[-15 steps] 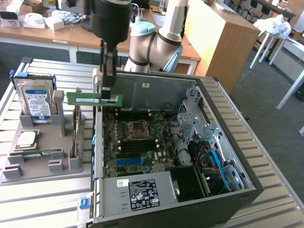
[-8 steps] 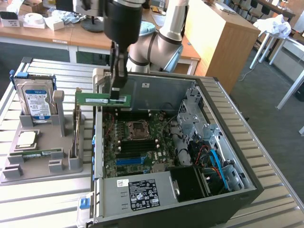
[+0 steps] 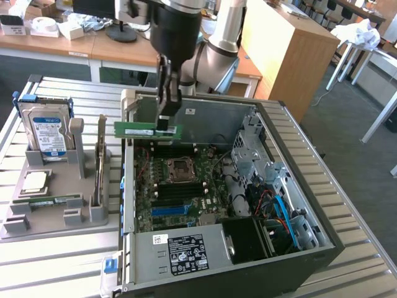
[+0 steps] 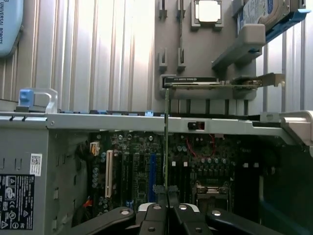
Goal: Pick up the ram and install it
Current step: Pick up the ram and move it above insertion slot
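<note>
The ram (image 3: pixel 144 130) is a thin green stick, held level above the back left part of the open computer case (image 3: pixel 298 186). My gripper (image 3: pixel 165 123) comes down from above and is shut on the stick near the end toward the exterior view's right. In the wrist view the ram (image 4: pixel 166 137) appears edge-on as a thin line rising from between my gripper's (image 4: pixel 167 197) two pads. Below the stick lies the motherboard (image 3: pixel 186 205) with its dark memory slots (image 3: pixel 180 191) and the processor socket (image 3: pixel 180 169). The stick hangs above the board without touching it.
A grey holder tray (image 3: pixel 53 214) on the exterior view's left carries a hard drive (image 3: pixel 43 130), a silver processor chip (image 3: pixel 35 181) and an upright expansion card (image 3: pixel 100 161). The case's metal walls, drive cage (image 3: pixel 251 155), cables (image 3: pixel 279 211) and power supply (image 3: pixel 186 251) surround the board.
</note>
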Controlling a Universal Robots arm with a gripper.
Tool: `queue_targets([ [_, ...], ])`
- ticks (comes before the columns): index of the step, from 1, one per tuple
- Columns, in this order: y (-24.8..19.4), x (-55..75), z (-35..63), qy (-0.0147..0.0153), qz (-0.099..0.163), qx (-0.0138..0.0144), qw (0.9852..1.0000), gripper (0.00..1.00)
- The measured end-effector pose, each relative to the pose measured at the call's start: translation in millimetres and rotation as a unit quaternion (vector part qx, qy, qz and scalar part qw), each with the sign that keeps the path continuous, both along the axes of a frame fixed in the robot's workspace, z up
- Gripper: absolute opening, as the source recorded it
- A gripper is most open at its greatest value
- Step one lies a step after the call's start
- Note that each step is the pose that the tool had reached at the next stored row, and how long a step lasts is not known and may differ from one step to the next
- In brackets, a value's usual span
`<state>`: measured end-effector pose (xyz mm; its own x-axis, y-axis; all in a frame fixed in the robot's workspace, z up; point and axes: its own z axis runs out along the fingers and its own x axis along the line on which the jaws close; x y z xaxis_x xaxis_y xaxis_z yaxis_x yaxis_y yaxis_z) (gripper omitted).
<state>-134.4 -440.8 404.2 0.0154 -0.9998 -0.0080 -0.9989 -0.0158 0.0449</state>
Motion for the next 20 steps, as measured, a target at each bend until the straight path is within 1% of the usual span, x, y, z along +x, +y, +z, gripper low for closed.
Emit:
queue_targets([
  [7, 0.0, 21.1, -0.1, 0.0010, 0.000, 0.0000, 1.0000, 0.12],
  [20, 0.0, 57.3, -0.2, 0.0044, 0.000, 0.0000, 1.0000, 0.12],
])
